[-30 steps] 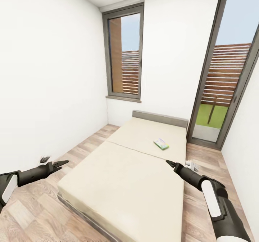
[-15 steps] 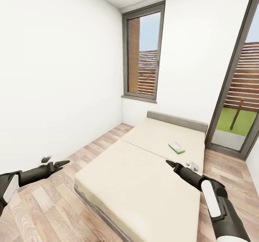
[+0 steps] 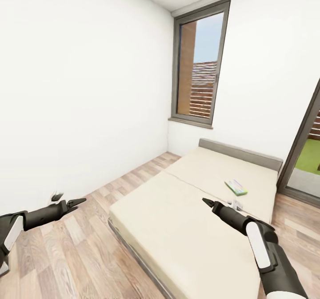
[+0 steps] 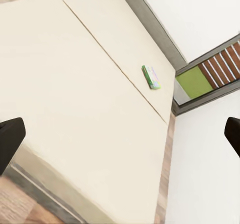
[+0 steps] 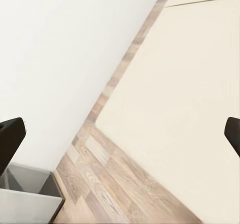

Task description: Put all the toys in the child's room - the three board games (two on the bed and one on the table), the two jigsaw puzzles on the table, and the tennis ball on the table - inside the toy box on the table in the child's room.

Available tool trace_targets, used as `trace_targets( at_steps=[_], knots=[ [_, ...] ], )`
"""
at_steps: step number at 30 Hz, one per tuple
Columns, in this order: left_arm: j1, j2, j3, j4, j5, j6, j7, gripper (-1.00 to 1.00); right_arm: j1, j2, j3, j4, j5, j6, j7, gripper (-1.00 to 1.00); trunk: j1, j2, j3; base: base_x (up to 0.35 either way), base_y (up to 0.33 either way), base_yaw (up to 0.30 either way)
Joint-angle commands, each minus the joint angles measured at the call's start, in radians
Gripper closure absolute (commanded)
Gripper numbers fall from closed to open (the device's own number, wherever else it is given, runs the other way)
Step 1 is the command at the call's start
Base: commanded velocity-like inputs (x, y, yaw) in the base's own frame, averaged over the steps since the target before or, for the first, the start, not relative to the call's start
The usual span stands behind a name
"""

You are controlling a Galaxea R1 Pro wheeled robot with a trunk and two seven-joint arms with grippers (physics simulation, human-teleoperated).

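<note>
A low bed (image 3: 186, 228) with a beige two-section mattress and grey headboard fills the middle and right of the head view. One board game (image 3: 236, 187), a flat white-green box, lies on the far section near the headboard; the left wrist view shows it too (image 4: 151, 77). My left gripper (image 3: 73, 201) hangs open over the wood floor, left of the bed. My right gripper (image 3: 212, 204) is open above the mattress, a little short of the box. Both hold nothing. The table, toy box, jigsaw puzzles and tennis ball are out of view.
A white wall runs along the left, with a strip of plank floor (image 3: 102, 228) between it and the bed. A tall dark-framed window (image 3: 198, 63) stands behind the headboard and a glass door (image 3: 306, 156) at the right. A grey boxy shape (image 5: 25, 196) sits by the wall.
The whole picture has shifted: the camera has turned left, so bed, window and door now lie further right. Both arms keep the same pose and both grippers stay open.
</note>
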Motion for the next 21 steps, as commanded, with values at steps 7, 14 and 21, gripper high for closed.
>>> trace_targets(
  at_steps=[7,14,21],
  knots=[
    [-0.001,0.000,0.001,0.001,0.003,0.006,0.000,-1.00,0.000,0.000,-0.001,-0.001,0.001,0.006,0.005,-1.00,0.000,-0.002,-0.002,-0.031,-0.083,0.292],
    [-0.001,0.000,0.001,0.001,0.003,0.006,-0.001,-1.00,0.000,0.000,-0.001,-0.001,0.001,0.006,0.005,-1.00,0.000,-0.002,-0.002,-0.044,-0.195,0.292],
    [-0.001,0.000,0.001,0.001,0.003,0.006,-0.001,-1.00,0.000,0.001,-0.001,-0.001,0.001,0.006,0.005,-1.00,0.000,-0.002,-0.002,-0.049,-0.180,0.292]
  ],
)
